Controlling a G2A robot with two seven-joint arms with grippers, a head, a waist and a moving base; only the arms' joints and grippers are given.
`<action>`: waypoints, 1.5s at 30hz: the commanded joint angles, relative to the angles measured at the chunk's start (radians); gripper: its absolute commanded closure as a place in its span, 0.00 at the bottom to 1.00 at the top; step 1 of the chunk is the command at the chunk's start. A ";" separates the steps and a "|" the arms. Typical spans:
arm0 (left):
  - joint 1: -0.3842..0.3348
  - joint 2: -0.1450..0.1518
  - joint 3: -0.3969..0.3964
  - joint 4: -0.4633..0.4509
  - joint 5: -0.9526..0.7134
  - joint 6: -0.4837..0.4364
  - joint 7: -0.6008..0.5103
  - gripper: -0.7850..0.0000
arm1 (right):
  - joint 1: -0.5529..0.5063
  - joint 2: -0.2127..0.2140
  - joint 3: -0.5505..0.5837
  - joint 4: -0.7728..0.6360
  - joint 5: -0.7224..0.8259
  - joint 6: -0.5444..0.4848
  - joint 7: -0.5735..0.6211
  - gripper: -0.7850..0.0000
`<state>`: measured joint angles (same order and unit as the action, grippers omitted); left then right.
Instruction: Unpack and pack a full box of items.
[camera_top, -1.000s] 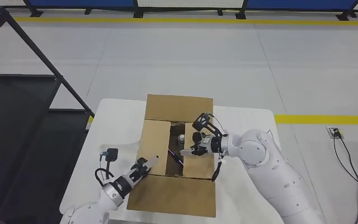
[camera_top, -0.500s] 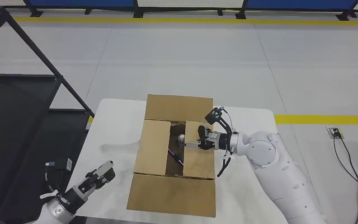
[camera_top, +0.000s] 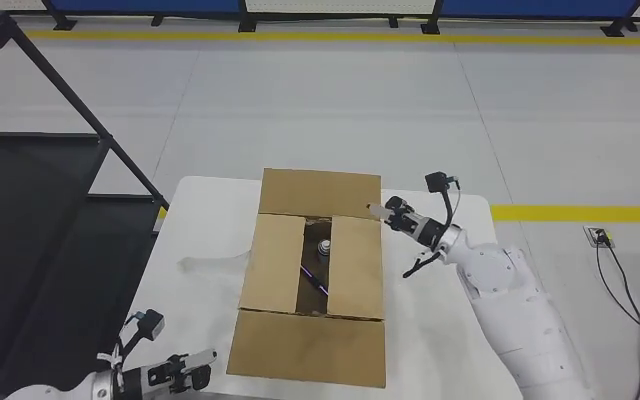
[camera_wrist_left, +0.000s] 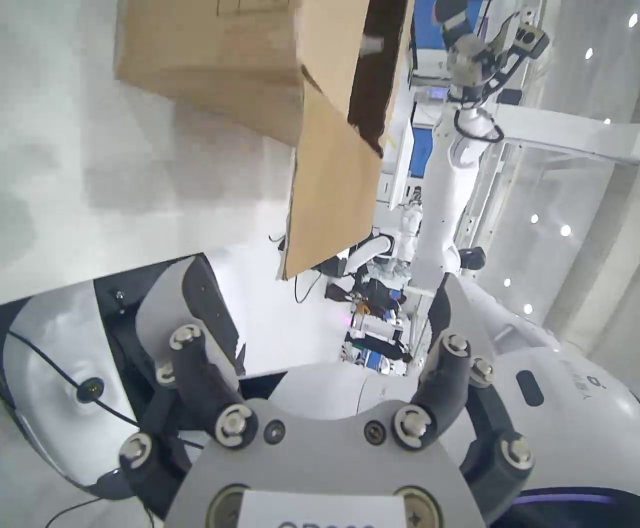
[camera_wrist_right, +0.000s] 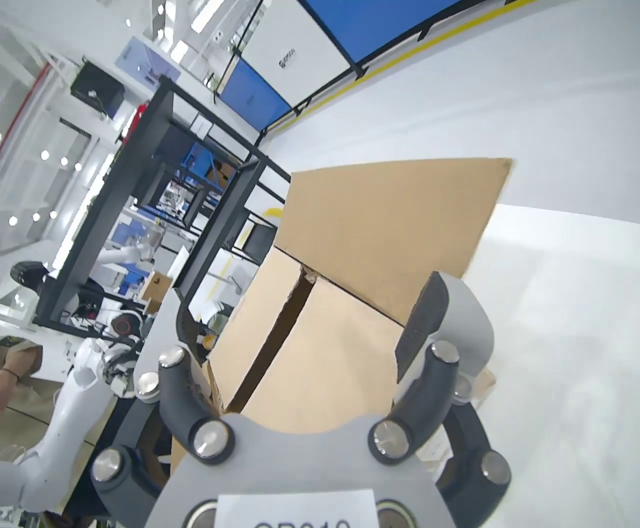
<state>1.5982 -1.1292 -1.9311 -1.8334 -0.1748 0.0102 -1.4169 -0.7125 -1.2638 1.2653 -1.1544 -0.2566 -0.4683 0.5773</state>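
Note:
A cardboard box (camera_top: 350, 270) stands mid-table, its far and near flaps folded outward. The two inner flaps lie almost flat, leaving a narrow gap between them. In that gap I see a silver bottle top (camera_top: 323, 246) and a purple pen (camera_top: 313, 278). My right gripper (camera_top: 385, 212) hovers at the box's far right corner, open and holding nothing (camera_wrist_right: 310, 320), with the box (camera_wrist_right: 390, 225) just beyond its fingers. My left gripper (camera_top: 198, 370) is open and empty (camera_wrist_left: 325, 305) at the table's near left edge, its fingertips just short of the left side of the box's near flap.
The white table (camera_top: 200, 230) has bare room to the left and right of the box. A black metal rack (camera_top: 60, 250) stands beside the table on the left. Grey floor with yellow lines lies beyond.
My left gripper has pulled back from the box's near left flap to the table's near left edge. My right gripper has drawn away from the gap to the far right corner.

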 joint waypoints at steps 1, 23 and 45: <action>-0.023 0.002 0.034 0.019 -0.004 0.010 0.003 0.00 | 0.004 0.000 0.005 0.024 0.016 -0.013 -0.015 0.00; -0.027 0.021 0.132 -0.025 -0.159 0.035 0.105 0.00 | 0.297 -0.087 -0.162 0.534 0.187 -0.097 0.047 0.00; -0.009 0.012 0.168 -0.189 -0.271 0.118 0.571 0.00 | 0.349 -0.070 -0.125 0.666 0.479 -0.452 0.322 0.00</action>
<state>1.5890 -1.1172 -1.7676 -2.0146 -0.4706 0.1386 -0.8730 -0.3584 -1.3387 1.1430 -0.4729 0.2199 -0.9210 0.8997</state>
